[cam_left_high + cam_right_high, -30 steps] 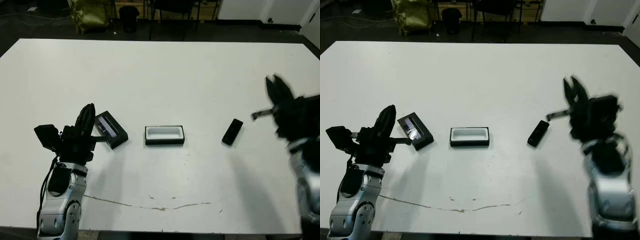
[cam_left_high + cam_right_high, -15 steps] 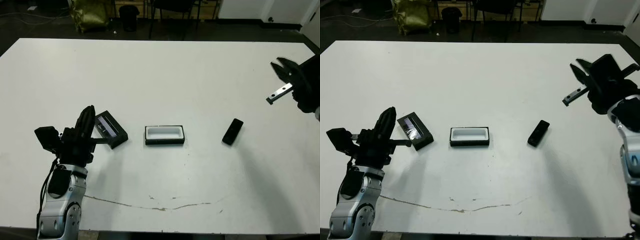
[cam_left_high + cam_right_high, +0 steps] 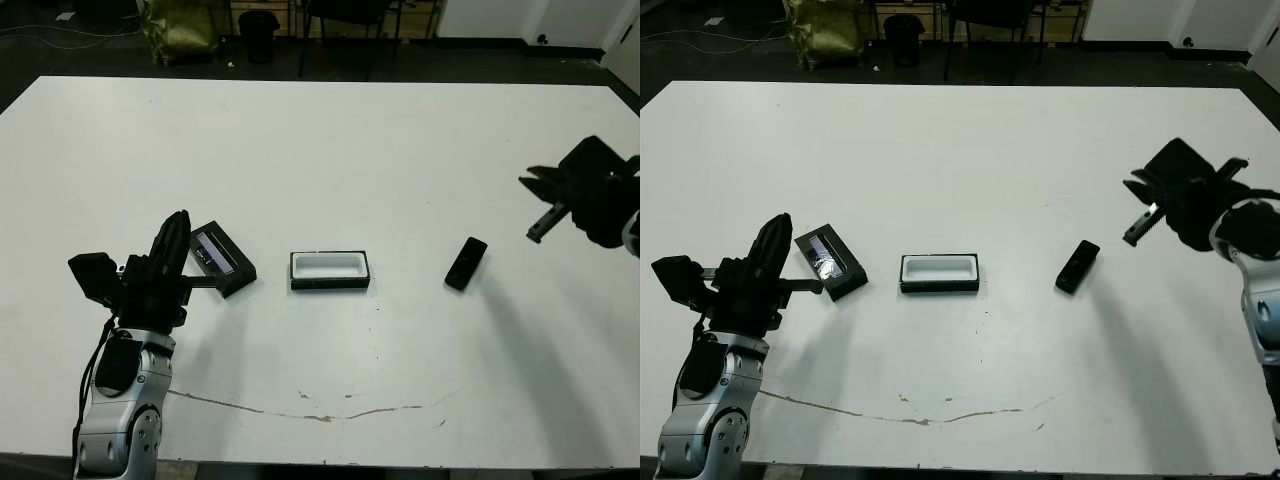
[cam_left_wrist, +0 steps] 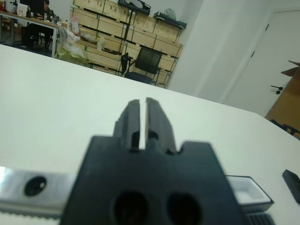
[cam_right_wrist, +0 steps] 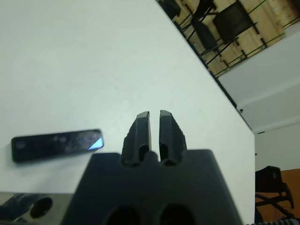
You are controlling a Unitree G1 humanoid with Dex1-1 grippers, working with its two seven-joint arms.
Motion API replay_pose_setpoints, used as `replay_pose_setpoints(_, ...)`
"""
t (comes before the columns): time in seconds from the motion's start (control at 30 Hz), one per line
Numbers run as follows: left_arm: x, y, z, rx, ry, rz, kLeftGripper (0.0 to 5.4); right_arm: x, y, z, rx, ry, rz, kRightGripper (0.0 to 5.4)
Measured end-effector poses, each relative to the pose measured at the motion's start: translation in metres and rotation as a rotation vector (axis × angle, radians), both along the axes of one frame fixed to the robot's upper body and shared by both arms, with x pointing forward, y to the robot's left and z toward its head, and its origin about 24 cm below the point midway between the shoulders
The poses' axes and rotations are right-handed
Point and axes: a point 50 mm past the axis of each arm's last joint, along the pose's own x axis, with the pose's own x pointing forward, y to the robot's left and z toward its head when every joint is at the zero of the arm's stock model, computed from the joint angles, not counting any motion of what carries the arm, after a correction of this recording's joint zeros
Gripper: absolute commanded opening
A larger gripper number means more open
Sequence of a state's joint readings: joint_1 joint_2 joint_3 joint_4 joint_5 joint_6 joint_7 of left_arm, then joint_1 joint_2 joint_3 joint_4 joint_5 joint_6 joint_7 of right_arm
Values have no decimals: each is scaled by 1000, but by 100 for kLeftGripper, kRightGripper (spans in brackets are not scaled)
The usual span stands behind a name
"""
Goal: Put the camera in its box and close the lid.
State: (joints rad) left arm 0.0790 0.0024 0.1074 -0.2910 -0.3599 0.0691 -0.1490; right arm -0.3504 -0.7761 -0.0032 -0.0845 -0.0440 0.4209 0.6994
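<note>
Right gripper [image 3: 1135,192] has dropped from its raised position of half a second ago and now hangs lower over the right side of the table [image 3: 330,140], nearer the camera [image 3: 465,263] but still apart from it, to its right and a little farther back. Left arm, box and lid are unchanged from the earlier frames.

Right jaws: fingers nearly together with only a thin slit between them in the right wrist view, holding nothing. Left gripper [image 3: 177,228]: fingers likewise almost closed, a narrow gap visible in the left wrist view, empty.

Camera lies flat on the bare table, right of centre, angled slightly, glossy spot showing in the right wrist view. Box [image 3: 330,270] sits near the table's middle, open side up, white lining exposed, nothing in it. Lid [image 3: 222,258] lies left of the box, apart from it, set at an angle, pale strip facing up; the left fingertips are just beside its left end.

Nothing lies between camera and box; that stretch of table is bare. A thin dark crack-like line [image 3: 310,414] runs along the near part of the tabletop. Beyond the far edge: dark floor, chair legs [image 3: 335,25], a yellow-green bag [image 3: 180,30]. All three items sit well inside the table edges.
</note>
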Motion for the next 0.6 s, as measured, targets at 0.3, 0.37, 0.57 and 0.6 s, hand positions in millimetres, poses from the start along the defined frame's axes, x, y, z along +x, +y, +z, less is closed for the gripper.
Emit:
replay_pose_setpoints(0.3,0,0,2,1,-3,2,3,-10,-2,-16,-38,90,30,0)
replay_pose_setpoints(0.37,0,0,2,2,-3,3,3,-11,-1,-18,-57,117,49,0)
replay_pose_setpoints(0.57,-1,0,2,5,-2,4,3,-13,0,-25,-144,247,137,0)
replay_pose_setpoints(0.6,-1,0,2,5,-2,4,3,-12,0,-25,-144,266,147,0)
